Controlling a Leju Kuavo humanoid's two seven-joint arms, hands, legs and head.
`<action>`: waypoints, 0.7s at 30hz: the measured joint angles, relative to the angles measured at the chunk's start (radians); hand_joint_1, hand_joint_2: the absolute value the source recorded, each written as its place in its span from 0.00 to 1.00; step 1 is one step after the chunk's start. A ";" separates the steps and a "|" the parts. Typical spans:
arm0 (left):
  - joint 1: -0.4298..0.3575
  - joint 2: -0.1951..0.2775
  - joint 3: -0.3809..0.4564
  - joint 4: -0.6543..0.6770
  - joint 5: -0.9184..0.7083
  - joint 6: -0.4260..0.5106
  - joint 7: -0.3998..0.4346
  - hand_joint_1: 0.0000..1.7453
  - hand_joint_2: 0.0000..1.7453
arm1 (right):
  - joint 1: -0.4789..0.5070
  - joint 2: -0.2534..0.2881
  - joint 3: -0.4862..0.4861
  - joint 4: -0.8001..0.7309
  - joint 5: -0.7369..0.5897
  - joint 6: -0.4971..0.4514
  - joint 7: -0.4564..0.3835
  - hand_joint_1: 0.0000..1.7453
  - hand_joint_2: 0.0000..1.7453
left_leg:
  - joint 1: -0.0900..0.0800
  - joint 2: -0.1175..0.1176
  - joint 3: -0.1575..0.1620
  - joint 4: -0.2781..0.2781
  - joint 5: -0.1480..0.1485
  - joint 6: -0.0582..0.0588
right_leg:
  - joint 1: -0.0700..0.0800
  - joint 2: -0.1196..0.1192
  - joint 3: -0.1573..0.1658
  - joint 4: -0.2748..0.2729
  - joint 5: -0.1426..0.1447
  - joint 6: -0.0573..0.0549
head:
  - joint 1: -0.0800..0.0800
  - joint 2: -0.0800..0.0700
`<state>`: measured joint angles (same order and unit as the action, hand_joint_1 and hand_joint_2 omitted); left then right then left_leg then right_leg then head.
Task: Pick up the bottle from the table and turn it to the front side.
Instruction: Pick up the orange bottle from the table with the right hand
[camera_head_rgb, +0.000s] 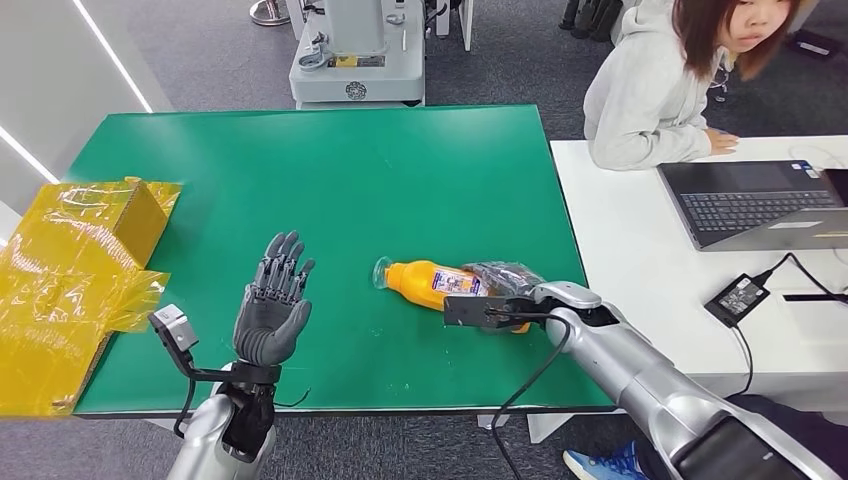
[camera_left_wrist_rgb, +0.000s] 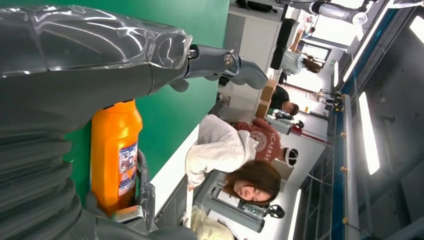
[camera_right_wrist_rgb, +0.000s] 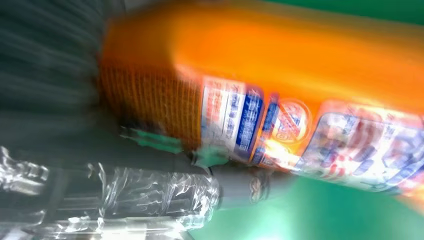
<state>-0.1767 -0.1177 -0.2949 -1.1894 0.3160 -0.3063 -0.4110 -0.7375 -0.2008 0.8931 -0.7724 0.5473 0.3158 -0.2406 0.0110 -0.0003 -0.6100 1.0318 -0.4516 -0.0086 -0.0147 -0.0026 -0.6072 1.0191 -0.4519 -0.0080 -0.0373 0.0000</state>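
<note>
Item: orange plastic bottle (camera_head_rgb: 432, 282) with a clear cap and a printed blue-and-white label. It lies on its side on the green surface (camera_head_rgb: 330, 180), right of centre, cap end toward the middle of the surface, base end under the right hand (camera_head_rgb: 497, 290).

Progress: judged early. The bottle looks to be resting on the surface, not lifted; the pick-up is at the grasping stage, and lifting and turning to the front side remain.

Right hand: dark fingers, wrapped in clear film, curled over the bottle's base end. The right wrist view is blurred but shows a finger lying against the label, so the hand reads as grasping the bottle.

Left hand (camera_head_rgb: 271, 302): raised above the surface, well apart from the bottle, fingers spread, holding nothing.

Appearance: body bright orange, ribbed near the base, label facing partly up and to the side.

Also present: crumpled yellow film-wrapped box (camera_head_rgb: 85, 250) at the surface's left edge; a person in a grey hooded top (camera_head_rgb: 650, 90) at an adjoining white desk (camera_head_rgb: 640, 250) with a laptop (camera_head_rgb: 760, 205).
</note>
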 joint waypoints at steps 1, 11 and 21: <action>0.000 0.000 0.000 0.002 0.005 -0.003 0.003 0.00 1.00 | 0.000 0.000 0.002 0.000 0.001 -0.003 0.001 1.00 1.00 | 0.000 0.000 0.000 0.000 0.000 0.000 | 0.000 0.000 0.000 0.000 0.000 0.000 | 0.000 0.000; 0.001 0.000 0.000 0.020 0.042 -0.029 0.011 0.00 1.00 | 0.016 -0.009 0.002 -0.008 0.015 -0.029 0.006 1.00 1.00 | 0.000 0.000 0.002 0.000 0.000 0.000 | 0.000 0.000 0.002 0.000 0.000 0.000 | 0.000 0.000; 0.011 -0.003 0.001 0.028 0.017 -0.019 -0.007 0.00 1.00 | 0.164 -0.019 -0.132 -0.124 -0.172 -0.144 -0.170 1.00 1.00 | 0.000 0.000 0.002 0.000 0.000 0.000 | 0.000 0.000 0.003 -0.001 0.000 0.000 | 0.000 0.000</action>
<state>-0.1658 -0.1205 -0.2939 -1.1617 0.3335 -0.3254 -0.4179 -0.5736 -0.2196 0.7615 -0.8963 0.3751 0.1720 -0.4103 0.0110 -0.0006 -0.6081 1.0320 -0.4520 -0.0082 -0.0146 -0.0029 -0.6043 1.0185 -0.4521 -0.0077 -0.0371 0.0000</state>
